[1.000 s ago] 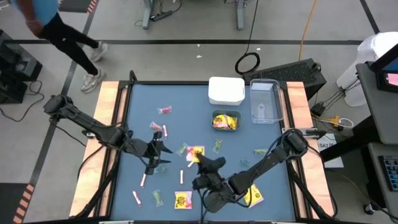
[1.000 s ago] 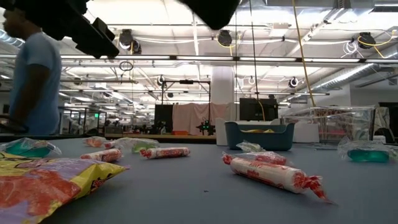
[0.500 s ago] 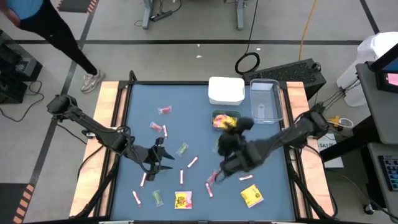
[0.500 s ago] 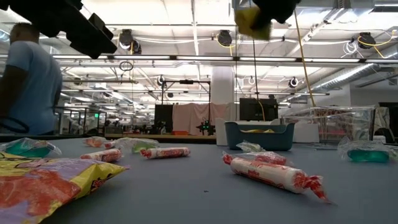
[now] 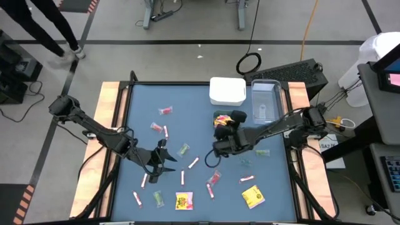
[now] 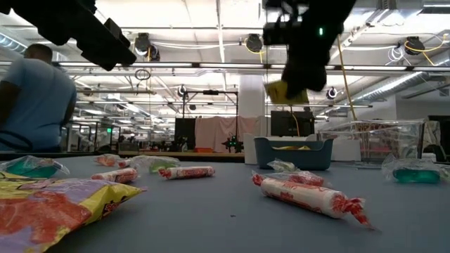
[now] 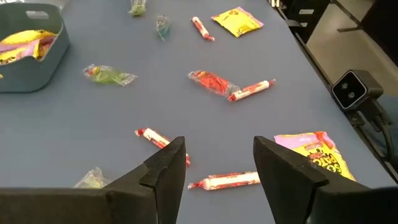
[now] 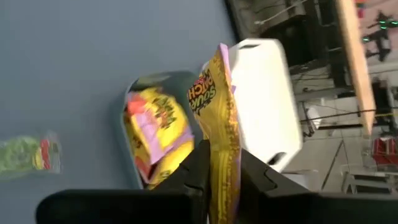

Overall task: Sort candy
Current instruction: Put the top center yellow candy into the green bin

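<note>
My right gripper (image 5: 235,119) hangs over the teal container (image 5: 226,128), shut on a yellow packet with red print (image 8: 216,112). The container holds more yellow packets (image 8: 155,127). My left gripper (image 7: 217,167) is open and hovers above the table's left middle (image 5: 159,159), over a pink-white stick (image 7: 224,182). Sticks (image 5: 194,163), red pieces (image 5: 215,178), green pieces (image 5: 183,150) and yellow packets (image 5: 183,200) (image 5: 252,196) lie flat and scattered on the blue table. My right gripper pinches the yellow packet between its two fingers at one end (image 8: 219,163); the rest of it stands out past the fingertips. In the low view the packet (image 6: 285,90) hangs below the gripper, lifted clear, high above the teal container (image 6: 292,152).
A white container (image 5: 227,91) and a clear container (image 5: 265,102) stand at the far edge beside the teal one. The low-view camera (image 7: 353,90) sits at the near edge. A person (image 6: 35,98) stands beyond the table's left side.
My right gripper has lifted a yellow packet from the table's near middle, carried it toward the far edge, and now holds it over the teal container. My left gripper has kept roughly still. The person at the far left has walked on.
</note>
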Controlling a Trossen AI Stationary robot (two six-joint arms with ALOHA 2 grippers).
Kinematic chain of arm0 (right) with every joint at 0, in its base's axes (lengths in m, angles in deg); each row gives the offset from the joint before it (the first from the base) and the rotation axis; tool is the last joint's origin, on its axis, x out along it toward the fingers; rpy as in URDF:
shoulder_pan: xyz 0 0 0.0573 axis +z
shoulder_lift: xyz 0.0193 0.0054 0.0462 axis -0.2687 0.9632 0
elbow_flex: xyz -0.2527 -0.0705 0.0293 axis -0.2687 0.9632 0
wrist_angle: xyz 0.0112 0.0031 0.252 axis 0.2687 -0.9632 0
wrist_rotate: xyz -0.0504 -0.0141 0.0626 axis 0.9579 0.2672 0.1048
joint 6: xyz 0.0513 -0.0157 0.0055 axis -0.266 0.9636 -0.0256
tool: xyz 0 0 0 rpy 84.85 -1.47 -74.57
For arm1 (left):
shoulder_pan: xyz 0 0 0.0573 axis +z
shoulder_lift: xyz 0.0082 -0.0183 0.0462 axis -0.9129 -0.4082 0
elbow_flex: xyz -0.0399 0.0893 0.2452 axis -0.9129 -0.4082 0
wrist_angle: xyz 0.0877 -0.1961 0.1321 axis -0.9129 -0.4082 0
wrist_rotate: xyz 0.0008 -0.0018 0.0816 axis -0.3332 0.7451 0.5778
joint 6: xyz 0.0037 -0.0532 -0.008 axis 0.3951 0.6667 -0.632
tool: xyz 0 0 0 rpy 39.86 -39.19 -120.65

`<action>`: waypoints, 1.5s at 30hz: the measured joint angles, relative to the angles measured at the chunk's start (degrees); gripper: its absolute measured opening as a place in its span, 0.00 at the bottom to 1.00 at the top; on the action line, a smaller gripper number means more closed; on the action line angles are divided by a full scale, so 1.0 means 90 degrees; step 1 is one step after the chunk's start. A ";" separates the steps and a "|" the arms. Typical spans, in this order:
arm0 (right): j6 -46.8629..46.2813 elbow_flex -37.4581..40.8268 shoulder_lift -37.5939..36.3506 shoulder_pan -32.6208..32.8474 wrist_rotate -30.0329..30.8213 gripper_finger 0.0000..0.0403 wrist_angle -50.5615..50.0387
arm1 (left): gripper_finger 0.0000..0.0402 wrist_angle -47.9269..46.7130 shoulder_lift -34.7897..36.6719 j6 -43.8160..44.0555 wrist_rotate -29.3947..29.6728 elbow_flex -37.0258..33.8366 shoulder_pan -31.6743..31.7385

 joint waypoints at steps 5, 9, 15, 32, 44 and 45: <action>0.0770 0.0894 0.0004 -0.0346 -0.0316 0.09 0.1499 | 0.48 0.0011 -0.0028 -0.0068 0.0003 0.0000 -0.0026; 0.1239 0.1387 0.0004 -0.0692 -0.0496 0.09 0.2573 | 0.48 0.0008 -0.0030 -0.0226 0.0122 0.0000 -0.0026; 0.1779 0.1715 0.0006 -0.1168 -0.1108 0.09 0.3463 | 0.48 0.0013 -0.0030 -0.0195 0.0146 0.0000 -0.0026; 0.1963 0.1627 -0.0011 -0.1482 -0.1586 0.45 0.3546 | 0.48 0.0138 -0.0028 -0.0195 0.0253 0.0000 -0.0038; 0.1396 0.1234 -0.0759 -0.0961 -0.1826 0.51 0.2798 | 0.48 0.0146 -0.0028 -0.0188 0.0251 0.0000 -0.0040; 0.1394 0.1234 -0.0774 -0.0957 -0.1749 0.49 0.2800 | 0.48 0.0148 -0.0028 -0.0190 0.0251 0.0000 -0.0040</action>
